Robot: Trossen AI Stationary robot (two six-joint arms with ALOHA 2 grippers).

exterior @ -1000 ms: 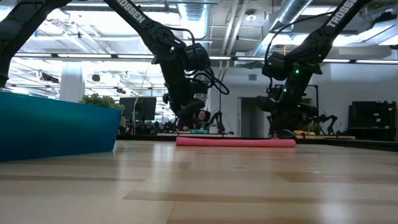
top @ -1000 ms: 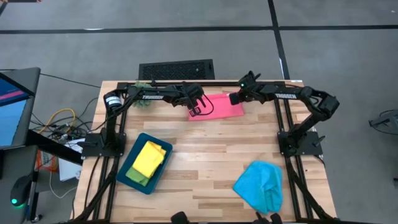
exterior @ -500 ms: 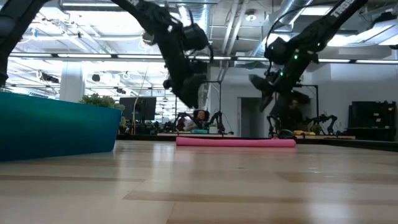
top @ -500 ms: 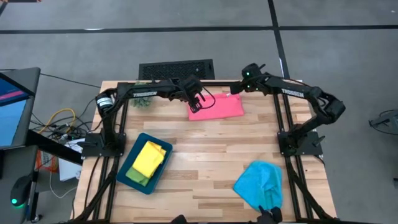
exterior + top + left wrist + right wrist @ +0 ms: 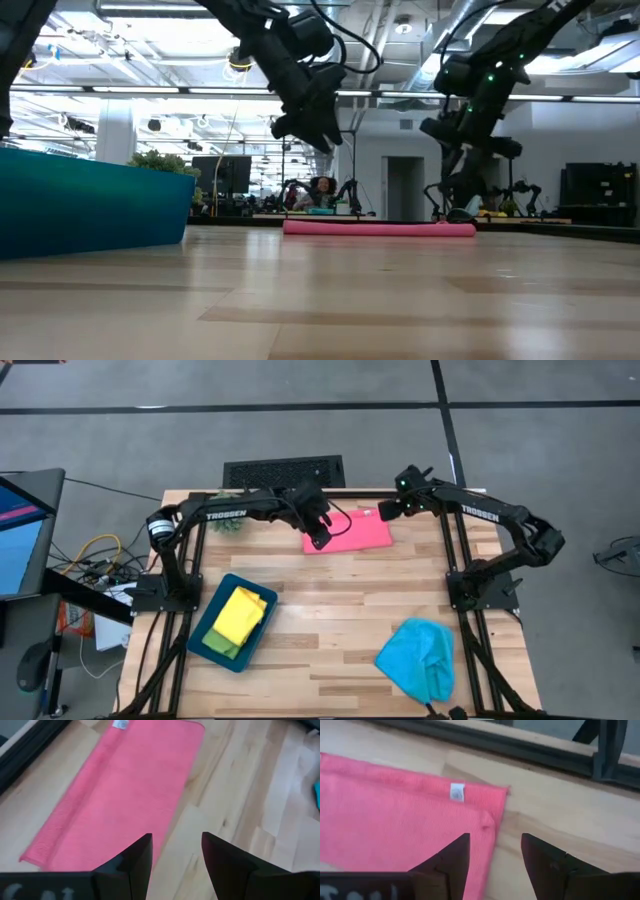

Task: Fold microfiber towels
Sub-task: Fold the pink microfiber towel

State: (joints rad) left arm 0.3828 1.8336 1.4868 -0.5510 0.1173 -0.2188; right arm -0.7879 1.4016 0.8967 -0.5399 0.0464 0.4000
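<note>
The pink towel [image 5: 350,532] lies folded flat at the far middle of the table [image 5: 340,620], a long rectangle whose long axis runs across the table from left to right, slightly tilted so its right end sits a little farther back. A small white tag [image 5: 456,792] shows near its far right corner, and one folded layer ends just short of the right edge.

The left gripper [image 5: 318,540] hangs above the towel's left end, fingers apart and holding nothing. The right gripper [image 5: 383,512] hovers over the far right corner, its fingers [image 5: 451,862] likewise spread and empty. In the low view both grippers stand clear above the cloth.

The yellow towel [image 5: 238,615] rests folded in the dark teal tray [image 5: 207,645] at the near left, over what looks like a green one, though little of it shows. The light blue towel [image 5: 418,656] lies crumpled at the near right. A small green plant ball [image 5: 229,525] sits at the far left.
</note>
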